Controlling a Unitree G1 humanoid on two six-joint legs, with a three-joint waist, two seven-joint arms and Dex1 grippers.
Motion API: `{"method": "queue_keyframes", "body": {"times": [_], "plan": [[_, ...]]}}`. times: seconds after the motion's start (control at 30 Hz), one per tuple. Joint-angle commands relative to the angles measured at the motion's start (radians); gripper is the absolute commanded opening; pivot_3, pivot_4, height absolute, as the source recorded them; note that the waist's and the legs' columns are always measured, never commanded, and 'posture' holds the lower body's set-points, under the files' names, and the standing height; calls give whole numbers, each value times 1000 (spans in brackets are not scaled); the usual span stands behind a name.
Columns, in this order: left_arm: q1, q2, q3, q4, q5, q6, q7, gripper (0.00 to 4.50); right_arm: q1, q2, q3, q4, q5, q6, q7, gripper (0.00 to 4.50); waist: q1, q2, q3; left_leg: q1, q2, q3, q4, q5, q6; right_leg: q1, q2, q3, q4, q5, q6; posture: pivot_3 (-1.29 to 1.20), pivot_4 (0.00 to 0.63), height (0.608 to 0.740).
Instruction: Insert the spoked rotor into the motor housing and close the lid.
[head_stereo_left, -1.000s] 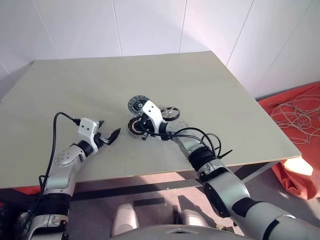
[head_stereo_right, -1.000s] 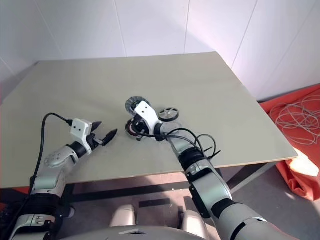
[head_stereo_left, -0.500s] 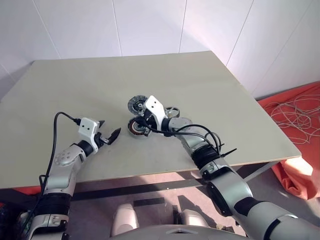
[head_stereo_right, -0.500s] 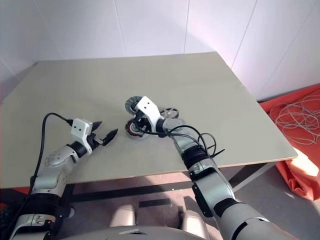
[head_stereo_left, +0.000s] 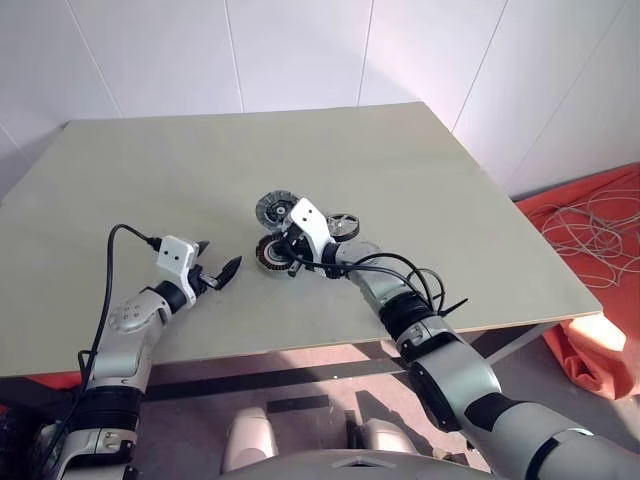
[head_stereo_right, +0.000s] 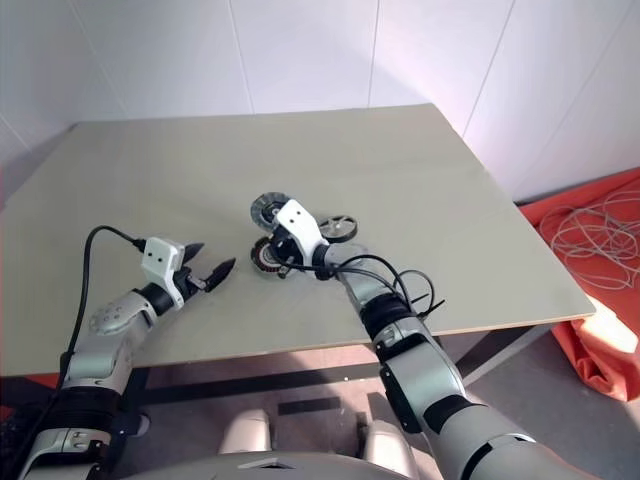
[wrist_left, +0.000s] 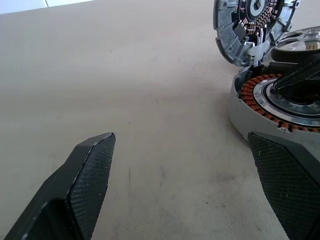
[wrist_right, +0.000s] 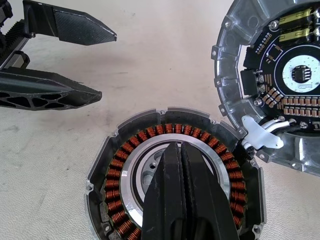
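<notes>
So here's your layout. The motor housing (wrist_right: 175, 190) sits on the table (head_stereo_left: 420, 170) roughly mid-table, towards your near edge, open side up with its ring of copper coil windings fully on show. Your right gripper (wrist_right: 186, 165) hangs right over the housing's pale centre, its two black fingers pressed flat together with nothing between them. From the right wrist view the tips sit over the middle bore, but I can't tell if they actually touch it.

The lid (wrist_right: 280, 85) lies just beside the housing on the far side. It looks linked to the housing by a small white piece with thin wires at the rim. Its inner face shows a dark circuit board with small components, and in the left wrist view (wrist_left: 250, 25) it looks tilted up rather than flat.

The spoked rotor (head_stereo_left: 342, 227) lies flat on the table just to the right of the lid, behind your right wrist, nothing touching it.

Your left gripper (head_stereo_left: 217, 270) is off to the left of the housing, apart from it, fingers spread wide and empty, pointing towards the housing just above the tabletop.
</notes>
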Motion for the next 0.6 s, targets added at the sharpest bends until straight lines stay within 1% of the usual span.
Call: {"method": "queue_keyframes", "body": {"times": [0.03,0.13,0.27,0.4,0.5,0.53,0.6], "plan": [[-8,11,14,-25,-2,-13,-2,4500,-1,-30,-33,-144,36,14,24,27,2,0,0,0,0,0,0,0,0,0,0,0,0,0,0,0,0,740],[-9,9,14,-24,-3,-12,0,4500,34,-72,-57,-282,65,87,33,27,3,0,0,0,0,0,0,0,0,0,0,0,-1,0,0,0,0,740],[-18,4,20,-16,-12,0,5,4500,129,-190,-99,-552,119,266,69,27,7,0,0,0,-1,0,0,0,0,1,0,0,-1,1,1,0,0,740],[-29,5,18,-4,-10,-1,0,4500,193,-288,-124,-698,151,369,85,27,5,0,0,1,0,0,0,0,0,2,0,0,-1,1,1,0,0,740],[-44,1,8,11,-6,-9,-8,4500,228,-344,-181,-752,192,452,74,621,3,0,0,2,0,0,0,1,-1,2,0,0,-1,0,1,0,0,740],[-47,0,6,15,-5,-10,-10,4500,232,-350,-192,-757,202,471,66,902,3,0,0,2,0,0,0,1,-1,2,0,0,-1,0,1,0,0,740],[-57,-2,-2,26,-1,-13,-15,4500,221,-343,-233,-734,199,507,-11,1603,3,0,0,3,0,0,0,1,-1,3,0,1,-1,0,1,0,0,740]]}}
